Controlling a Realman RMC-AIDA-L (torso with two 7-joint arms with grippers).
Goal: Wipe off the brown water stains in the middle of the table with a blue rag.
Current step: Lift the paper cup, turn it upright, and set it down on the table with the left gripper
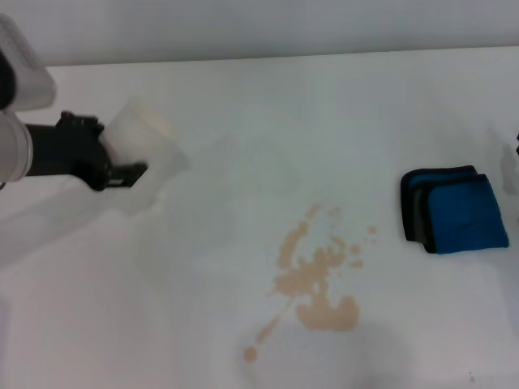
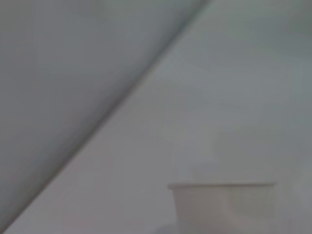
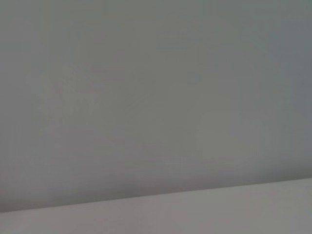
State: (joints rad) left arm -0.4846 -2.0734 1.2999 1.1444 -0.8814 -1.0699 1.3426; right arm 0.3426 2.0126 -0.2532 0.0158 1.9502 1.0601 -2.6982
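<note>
The brown water stains [image 1: 318, 285] lie as tan blotches and droplets in the middle of the white table [image 1: 203, 324]. The blue rag [image 1: 456, 211], folded with dark edging, lies flat on the table at the right, apart from the stains. My left gripper [image 1: 122, 166] is at the far left, above the table, closing on a white paper cup [image 1: 142, 139]; the cup's rim also shows in the left wrist view [image 2: 222, 202]. Only a sliver of my right arm [image 1: 514, 166] shows at the right edge, just beyond the rag.
The table's back edge [image 1: 284, 55] meets a grey wall. The right wrist view shows only the grey wall and a strip of table [image 3: 195, 214].
</note>
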